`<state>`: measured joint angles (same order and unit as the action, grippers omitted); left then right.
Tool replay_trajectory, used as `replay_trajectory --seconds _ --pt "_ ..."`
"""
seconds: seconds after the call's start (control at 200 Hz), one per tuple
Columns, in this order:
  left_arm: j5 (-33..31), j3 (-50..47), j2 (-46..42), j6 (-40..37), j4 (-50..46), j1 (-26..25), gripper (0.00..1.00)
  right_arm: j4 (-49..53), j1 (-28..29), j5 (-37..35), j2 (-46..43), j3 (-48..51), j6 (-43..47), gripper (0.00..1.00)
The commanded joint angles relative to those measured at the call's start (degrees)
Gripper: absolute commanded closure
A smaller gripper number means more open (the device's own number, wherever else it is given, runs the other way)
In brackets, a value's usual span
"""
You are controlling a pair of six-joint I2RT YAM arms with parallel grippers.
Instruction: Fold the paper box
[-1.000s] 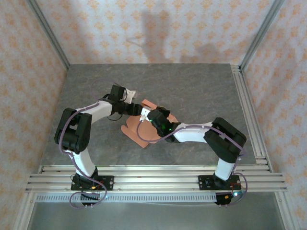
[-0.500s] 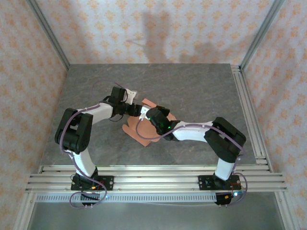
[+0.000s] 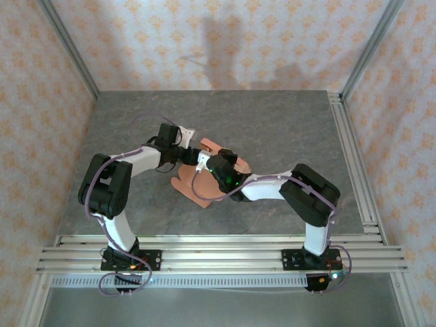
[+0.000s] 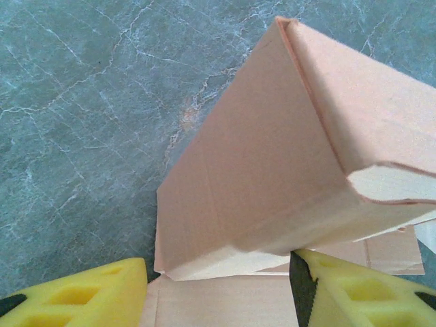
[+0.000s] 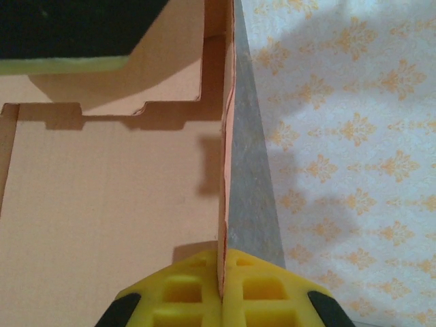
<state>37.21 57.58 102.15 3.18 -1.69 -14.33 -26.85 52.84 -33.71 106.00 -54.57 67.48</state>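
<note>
Orange-patterned wallpaper (image 3: 238,41) lines three sides of the cell, with aluminium rails (image 3: 218,248) along the near edge. Grey marbled table (image 3: 286,122) takes up the floor of it. Left arm (image 3: 112,184) and right arm (image 3: 306,194) both reach inward from their bases, wrists meeting near the table's centre. Paper box (image 3: 197,185) sits there between the two wrists: salmon-orange card, plain, partly folded, with a flat portion lying on the table towards the near side and a flap raised on the far side. Left wrist view: a folded wall of card rises up and away from the camera, one cut edge showing pale, more card flat beneath it. Left gripper (image 4: 218,272) straddles the lower end of this raised section, its yellow fingers (image 4: 82,293) standing apart, one either side; cannot tell whether they press on the card or merely flank it. Right gripper (image 5: 221,269) is closed tight on a thin upright edge of the box, the card sandwiched between the yellow pads (image 5: 184,289) and running straight up from them; to its left, a broad panel with a notched, stepped cut along the top.
</note>
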Motion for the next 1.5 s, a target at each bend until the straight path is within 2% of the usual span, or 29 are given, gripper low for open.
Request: replay_trajectory --seconds 0.0,0.135,0.3,0.516,0.541,0.561,0.586,0.656,0.706,0.796,0.866,1.006,1.141,1.196,1.366,1.492 --pt "0.31 -0.01 0.16 0.77 3.40 -0.75 0.41 1.11 1.12 2.01 1.49 1.30 1.53 1.00" --pt "0.51 0.75 1.19 1.06 4.17 -0.70 0.41 2.18 1.43 2.96 1.62 1.61 2.33 1.00" --pt "0.65 1.82 2.33 1.32 4.65 -0.70 0.44 -1.20 1.47 1.56 2.63 2.44 5.02 1.00" --pt "2.35 1.79 3.08 1.74 6.51 -0.70 0.57 0.72 1.56 2.16 2.20 1.55 3.74 1.00" --pt "2.49 1.64 3.01 1.91 6.92 -0.70 0.60 1.07 1.54 2.28 2.20 1.44 3.50 1.00" --pt "2.66 1.52 2.97 1.89 7.28 -0.70 0.68 1.29 1.55 2.41 2.09 1.40 3.40 1.00" --pt "2.56 1.40 3.02 1.97 7.61 -0.70 0.71 1.63 1.54 2.63 1.99 1.39 3.30 1.00" --pt "1.89 1.47 3.18 1.92 7.68 -0.70 0.73 3.23 1.55 3.43 1.56 1.15 2.31 1.00" --pt "1.01 1.72 3.32 1.96 7.42 -0.70 0.69 5.02 1.55 4.39 0.95 1.04 1.14 1.00" --pt "0.34 1.49 3.32 1.66 7.63 -0.70 0.48 8.11 1.53 6.08 -0.22 0.78 -0.86 1.00" --pt "-0.32 1.22 3.20 1.65 8.07 -0.70 0.40 9.96 1.54 7.50 -0.96 0.87 -1.83 1.00" --pt "-1.64 1.30 3.36 1.34 8.33 -0.70 0.32 12.84 1.54 10.25 -2.32 1.13 -3.15 1.00" --pt "-0.91 1.33 3.67 1.47 9.35 -0.70 0.32 14.42 1.50 12.78 -3.40 1.14 -4.22 1.00" --pt "-0.10 1.39 3.85 1.69 9.74 -0.70 0.35 15.10 1.37 13.86 -3.93 0.98 -5.01 1.00" --pt "1.27 1.90 4.61 3.16 11.17 -0.70 0.62 14.15 1.40 11.95 -2.95 0.60 -2.59 1.00" --pt "0.85 2.20 4.82 2.97 10.49 -0.70 0.67 13.41 1.37 11.00 -2.55 0.45 -2.72 1.00"
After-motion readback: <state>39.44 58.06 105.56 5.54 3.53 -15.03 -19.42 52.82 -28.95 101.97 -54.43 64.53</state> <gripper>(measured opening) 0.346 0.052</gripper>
